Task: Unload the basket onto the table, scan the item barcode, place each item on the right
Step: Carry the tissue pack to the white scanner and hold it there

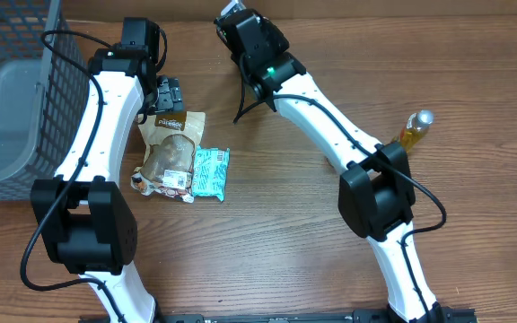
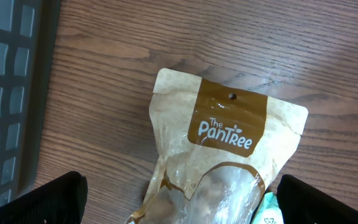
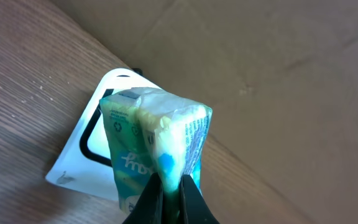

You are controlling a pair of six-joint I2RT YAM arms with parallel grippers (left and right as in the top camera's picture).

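Arms: two are reaching toward the far edge of the tabletop (image 1: 285, 233), the left arm (image 1: 106, 117) and the right arm (image 1: 330, 117).
Claws: two are showing, one on each arm.
Right claw (image 3: 169, 185): it is clenching tight, its two dark fingers pinching the lower end of the green packet (image 3: 157, 137).
Green packet: one is being held off the tabletop at the far edge, standing upright above the fingers, with its crimped white end facing the wrist camera.
White panel (image 3: 79, 152): one is lying flat on the wood with a black rounded outline on it, just behind the held packet; whether the two are touching cannot be told.
Cardboard wall (image 3: 278, 74): one brown sheet is rising behind the panel and the packet.
Left claw (image 1: 170, 93): it is standing released, jaws spread wide and gripping nothing, hovering over the top edge of the brown pouch (image 2: 229, 124).
Brown pouch: one is lying flat on the tabletop, printed "The PanTree", with a clear window showing pale contents.
Teal packet (image 1: 211, 170): one is lying flat, touching the pouch's right side.
Packets in all: two, one being held and one resting on the wood.
Basket (image 1: 7, 63): one dark mesh basket is sitting at the far left, beside the left arm.
Bottle (image 1: 415, 128): one with amber liquid and a silver cap is standing upright at the right, near the right arm's elbow.
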